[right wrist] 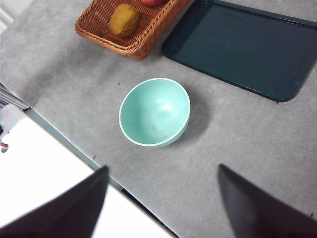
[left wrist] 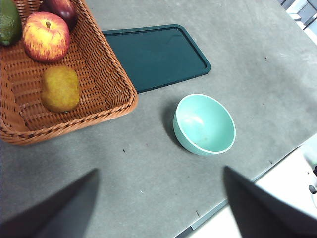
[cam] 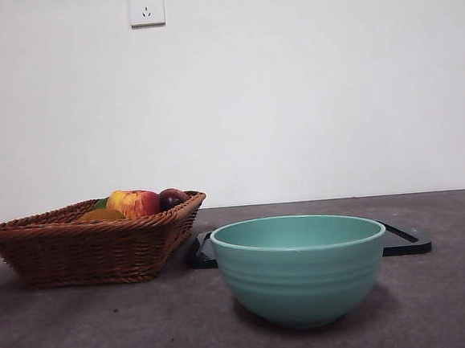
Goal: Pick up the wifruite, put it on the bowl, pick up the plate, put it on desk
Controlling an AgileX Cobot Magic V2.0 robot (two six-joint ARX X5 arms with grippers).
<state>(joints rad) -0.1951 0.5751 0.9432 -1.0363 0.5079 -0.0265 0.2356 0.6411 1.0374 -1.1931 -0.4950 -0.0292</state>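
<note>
Grey mottled desk [cam: 84, 331] under a plain white wall with one socket [cam: 146, 7], and from my station nothing has been touched yet. Nearest in the front view is the empty teal bowl [cam: 300, 267], upright, standing apart from everything. Just behind it lies the flat dark green tray [cam: 407, 241], which I take for the plate, and beside that, its corner overlapping the tray edge, the wicker basket [cam: 85, 246]. Fruit sits in the basket: a red-yellow apple [cam: 134, 203], a dark plum-like fruit [cam: 172, 198], and lower down a brownish kiwi [left wrist: 60, 89], which I judge is the fruit to pick. Left gripper [left wrist: 158, 198] hangs high with jaws wide apart and nothing in them; right gripper [right wrist: 161, 198] is likewise spread and empty. Neither shows in the front view. Key relation: the kiwi lies well ahead of the left gripper, off to one side, its long axis running roughly toward the basket's near wall; the left arm looks nearer to it, while the right hangs closer to the bowl. Left wrist view shows all the fruit including a green avocado-like piece [left wrist: 9, 22]; the right wrist view shows most of the bare tray, which the front view reduces to a thin edge.
</note>
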